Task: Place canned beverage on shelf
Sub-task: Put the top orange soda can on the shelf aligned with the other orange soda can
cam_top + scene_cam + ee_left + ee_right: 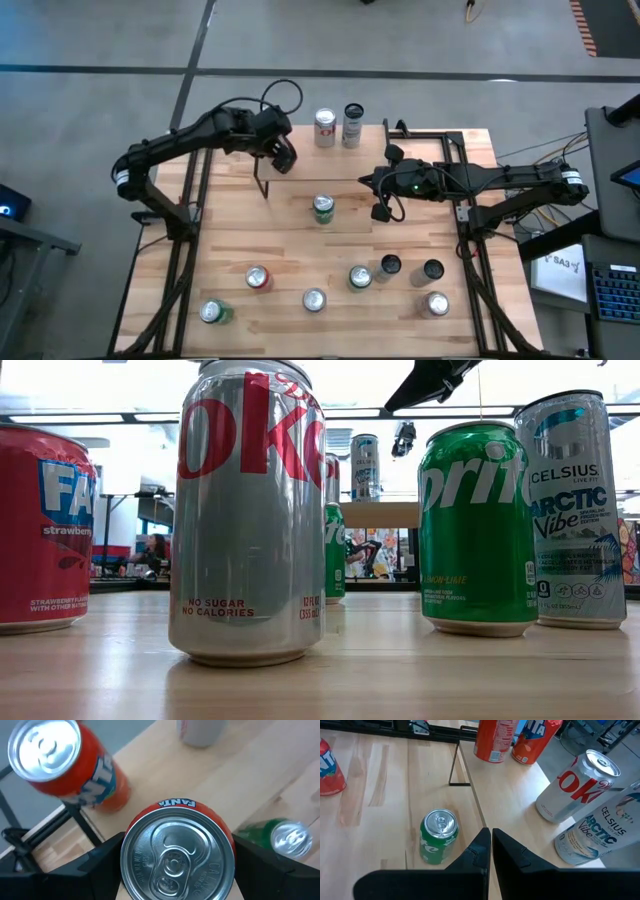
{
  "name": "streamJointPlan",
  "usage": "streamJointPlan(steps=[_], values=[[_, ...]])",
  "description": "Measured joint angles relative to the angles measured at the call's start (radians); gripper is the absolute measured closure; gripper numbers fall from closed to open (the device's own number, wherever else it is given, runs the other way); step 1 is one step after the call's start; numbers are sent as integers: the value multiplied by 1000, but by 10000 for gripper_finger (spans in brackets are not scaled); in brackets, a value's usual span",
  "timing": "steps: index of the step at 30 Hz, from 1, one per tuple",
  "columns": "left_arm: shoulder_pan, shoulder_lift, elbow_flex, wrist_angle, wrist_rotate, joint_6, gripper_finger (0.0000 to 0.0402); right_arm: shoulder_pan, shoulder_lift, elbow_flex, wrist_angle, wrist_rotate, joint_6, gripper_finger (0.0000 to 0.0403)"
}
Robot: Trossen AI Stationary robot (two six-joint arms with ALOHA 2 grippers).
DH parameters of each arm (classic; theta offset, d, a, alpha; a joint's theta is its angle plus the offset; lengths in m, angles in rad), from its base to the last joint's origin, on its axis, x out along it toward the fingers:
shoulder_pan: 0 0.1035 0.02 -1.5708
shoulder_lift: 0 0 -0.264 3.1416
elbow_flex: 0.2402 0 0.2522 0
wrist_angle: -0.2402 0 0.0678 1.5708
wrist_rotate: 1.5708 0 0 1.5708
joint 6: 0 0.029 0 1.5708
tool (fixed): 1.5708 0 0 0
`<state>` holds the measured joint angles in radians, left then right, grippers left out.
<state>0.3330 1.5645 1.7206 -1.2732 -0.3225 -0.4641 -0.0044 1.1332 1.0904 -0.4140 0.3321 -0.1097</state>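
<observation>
**Fanta can being held at the shelf**

An orange Fanta can (177, 855) is being pinched across its body by the left gripper (283, 152), one dark finger (100, 865) pressed to each flank, above the light-wood shelf (250, 770). Whether its base is being rested on the board cannot be told. The can is being judged stiff but thin-walled, smooth and slippery, fairly heavy if full; a mid-body hold is being favoured over a hard squeeze. Its tab is being shown unbroken, so the drink is being taken as sealed inside. Close by, a second orange can (65, 765) is being seen, also unopened. Farther off, the right gripper (491, 845) is being kept pressed together and empty, beside a green Sprite can (437, 837) on the table.
</observation>
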Motion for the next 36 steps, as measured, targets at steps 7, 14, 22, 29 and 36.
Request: streamJointPlan(steps=[7,14,22,29,36], values=[[9,17,0,-20,-9,-23,107,0,0,0,-1,0,-19,394],[9,40,0,-26,-8,-30,107,0,0,0,-9,0,-30,394],[18,55,0,-19,-12,-31,103,0,0,0,-10,0,-35,394],[24,55,0,-19,-12,-26,89,0,0,0,-10,0,-34,394],[25,55,0,-10,-12,-16,79,0,0,0,-20,0,-30,394]])
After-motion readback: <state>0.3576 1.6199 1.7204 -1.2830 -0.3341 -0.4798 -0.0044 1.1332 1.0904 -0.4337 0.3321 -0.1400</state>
